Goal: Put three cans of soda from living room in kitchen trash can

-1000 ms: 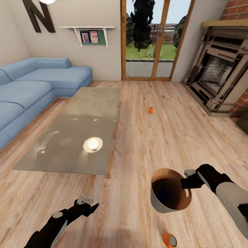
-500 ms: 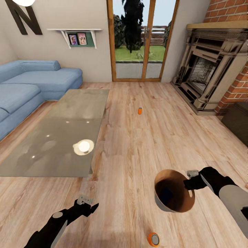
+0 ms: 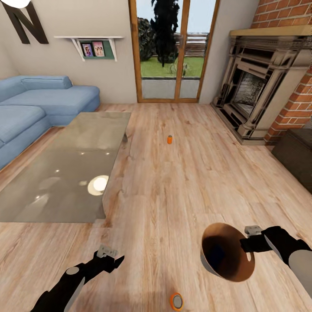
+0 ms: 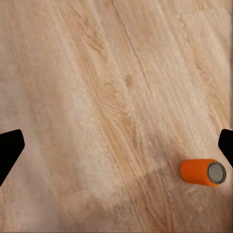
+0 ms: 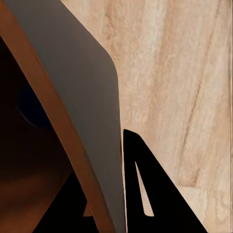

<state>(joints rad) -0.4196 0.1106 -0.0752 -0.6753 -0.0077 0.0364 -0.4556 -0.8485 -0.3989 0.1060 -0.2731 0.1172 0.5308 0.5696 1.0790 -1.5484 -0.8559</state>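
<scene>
I've got the trash can (image 3: pixel 227 258) pinched by its rim in my right gripper (image 3: pixel 250 242), tilted over the wood floor (image 3: pixel 182 186) — coppery inside facing me. My left gripper (image 3: pixel 113 257) hangs spread wide and empty; one soda can (image 3: pixel 176 300) lies on its side between the arms — another (image 3: pixel 170 139) stands well off, beside the glass table (image 3: pixel 69 169).

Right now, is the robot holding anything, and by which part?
Yes. The right gripper holds the trash can by its rim, one finger inside the wall and one outside. The left gripper is open and holds nothing.
</scene>
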